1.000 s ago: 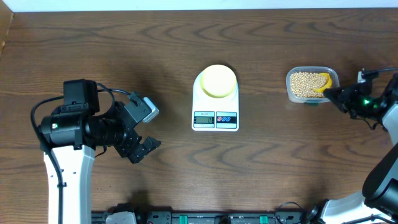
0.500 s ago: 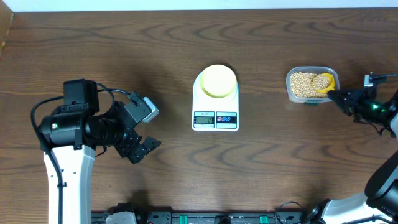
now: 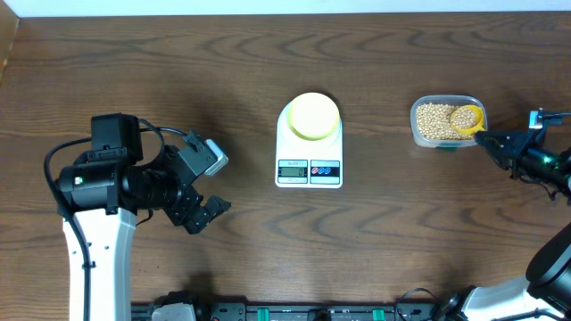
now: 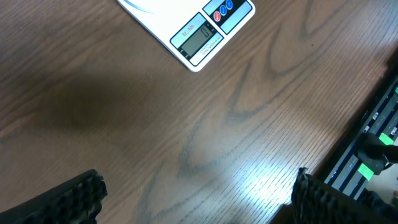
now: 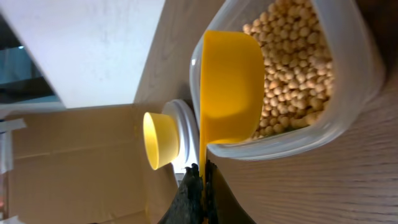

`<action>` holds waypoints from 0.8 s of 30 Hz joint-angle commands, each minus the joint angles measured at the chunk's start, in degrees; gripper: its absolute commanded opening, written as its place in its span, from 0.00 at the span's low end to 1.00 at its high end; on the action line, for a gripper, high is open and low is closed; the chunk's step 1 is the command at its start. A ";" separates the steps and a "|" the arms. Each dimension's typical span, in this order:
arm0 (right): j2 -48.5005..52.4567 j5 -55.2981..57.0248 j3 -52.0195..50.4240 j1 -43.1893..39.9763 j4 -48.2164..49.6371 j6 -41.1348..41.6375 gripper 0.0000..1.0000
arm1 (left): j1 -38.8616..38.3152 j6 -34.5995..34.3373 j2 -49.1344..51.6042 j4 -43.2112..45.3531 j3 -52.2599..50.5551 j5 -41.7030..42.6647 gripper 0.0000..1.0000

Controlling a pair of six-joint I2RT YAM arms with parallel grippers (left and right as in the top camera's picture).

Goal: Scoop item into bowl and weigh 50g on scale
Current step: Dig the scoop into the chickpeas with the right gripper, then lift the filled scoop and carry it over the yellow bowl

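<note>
- The right gripper (image 3: 487,138) is closed tight on the thin handle of a yellow scoop (image 3: 467,118). In the wrist view, its two dark fingers meet on the handle's edge with no gap visible.
- The arm reaches in from the right edge of the table, so the scoop's cup points left, toward the middle of the table.
- The cup sits over the right end of a clear plastic tub (image 3: 415,134). From above it looks filled with beans (image 3: 433,120), and level enough to keep them in.
- The rest of the beans lie heaped in the tub, mostly on its left side.
- The tub stands on the wooden table (image 3: 134,62), well to the right of the scale (image 3: 309,169).
- A pale yellow bowl (image 3: 310,116) rests on the upper part of the scale, away from the display and buttons. From above it looks empty, so the weighing appears not yet begun.
- The display reads 0.
- The left gripper (image 3: 203,214) is on the far left, fingers spread wide and holding nothing. It is well away from the scale, leaving the way to the bowl free.
</note>
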 commanded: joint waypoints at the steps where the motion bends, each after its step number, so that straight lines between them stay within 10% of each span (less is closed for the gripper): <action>1: 0.22 -7.50 0.04 -0.31 0.07 -1.25 0.01 | 0.24 1.40 0.07 0.00 -0.46 -0.11 0.98; 24: 0.22 -15.69 0.04 16.94 1.14 1.07 0.01 | 0.24 1.40 0.07 0.00 -0.46 -0.11 0.98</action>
